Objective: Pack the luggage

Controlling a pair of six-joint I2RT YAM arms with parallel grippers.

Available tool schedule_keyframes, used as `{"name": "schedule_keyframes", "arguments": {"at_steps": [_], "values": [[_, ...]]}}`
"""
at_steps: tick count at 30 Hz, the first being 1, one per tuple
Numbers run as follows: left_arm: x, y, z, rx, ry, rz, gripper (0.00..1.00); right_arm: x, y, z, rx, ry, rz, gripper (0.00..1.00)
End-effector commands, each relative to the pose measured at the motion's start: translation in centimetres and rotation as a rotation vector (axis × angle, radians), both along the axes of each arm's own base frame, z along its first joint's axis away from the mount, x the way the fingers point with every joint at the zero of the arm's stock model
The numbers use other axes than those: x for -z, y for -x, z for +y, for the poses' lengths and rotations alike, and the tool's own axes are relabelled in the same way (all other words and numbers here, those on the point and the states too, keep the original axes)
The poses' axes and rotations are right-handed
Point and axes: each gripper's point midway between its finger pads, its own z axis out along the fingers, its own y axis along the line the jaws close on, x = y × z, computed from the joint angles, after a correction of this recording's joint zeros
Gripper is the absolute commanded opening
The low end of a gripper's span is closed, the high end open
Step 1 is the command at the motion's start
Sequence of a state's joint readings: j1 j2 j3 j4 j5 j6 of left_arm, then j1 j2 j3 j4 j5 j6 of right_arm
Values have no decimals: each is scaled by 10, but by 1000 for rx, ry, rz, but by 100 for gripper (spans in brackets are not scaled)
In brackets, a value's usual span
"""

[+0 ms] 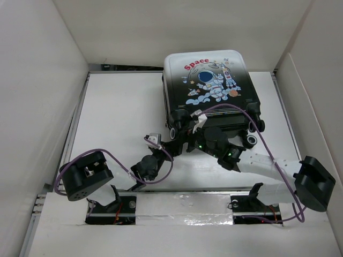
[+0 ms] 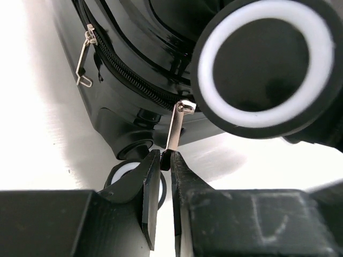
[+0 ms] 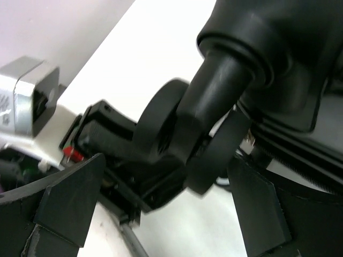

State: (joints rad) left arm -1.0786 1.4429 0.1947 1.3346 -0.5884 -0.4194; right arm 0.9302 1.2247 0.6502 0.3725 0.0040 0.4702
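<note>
Left gripper point(image 2: 165, 160): pinching the zipper pull point(image 2: 174, 128), luggage point(image 2: 134, 59) lying at 12 o'clock
Right gripper point(image 3: 163, 198): gaping wide, wheel point(image 3: 161, 123) sitting between fingers point(image 3: 69, 198)

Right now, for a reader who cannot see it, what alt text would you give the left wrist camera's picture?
The left gripper pinches the tip of a slim silver zipper pull on the glossy black luggage. A black wheel with a white ring fills the upper right, above the white table.
</note>
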Motion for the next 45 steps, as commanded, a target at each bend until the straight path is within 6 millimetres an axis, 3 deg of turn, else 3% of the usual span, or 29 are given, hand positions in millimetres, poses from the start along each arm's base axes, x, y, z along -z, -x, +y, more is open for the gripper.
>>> {"name": "schedule_keyframes", "arguments": {"at_steps": [1,9,11,12,16,19,24,29,31,34,38,39,41,42,43,45], "values": [[-103,-8,12,-35,414,-220,0,-41,-22,11,80,-109,-53,100],[-107,-10,10,-13,394,-240,0,-45,-54,2,282,-143,-11,100],[-108,-8,8,4,400,-245,0,-43,-59,2,308,-147,-6,96],[-107,-11,9,-3,397,-246,0,-42,-61,-1,327,-145,-7,87],[-108,-11,12,-2,394,-253,0,-35,-60,-14,364,-134,-15,17],[-107,-14,18,-15,367,-255,0,-30,-57,-28,395,-100,-24,0],[-102,-17,33,-62,312,-256,0,-39,-46,-52,415,-103,-64,0],[-84,-25,60,-144,244,-215,0,-35,-35,-69,407,-57,-74,0],[-88,-24,66,-136,276,-211,0,-33,-27,-73,384,-55,-76,0],[-93,-15,52,-41,255,-224,0,-32,-19,-72,335,-47,-89,0],[-107,10,-4,222,214,-268,0,-36,-15,-67,295,-37,-100,0],[-102,15,-17,267,198,-253,3,-41,-15,-65,283,-42,-104,0],[-106,22,-30,319,237,-251,19,-42,-14,-62,270,-34,-103,0],[-99,22,-35,333,230,-242,25,-44,-12,-59,249,-35,-107,0],[-106,23,-38,350,257,-265,31,-46,-11,-57,237,-38,-108,0],[-99,25,-51,387,258,-248,34,-52,-12,-55,225,-46,-113,0]]}}
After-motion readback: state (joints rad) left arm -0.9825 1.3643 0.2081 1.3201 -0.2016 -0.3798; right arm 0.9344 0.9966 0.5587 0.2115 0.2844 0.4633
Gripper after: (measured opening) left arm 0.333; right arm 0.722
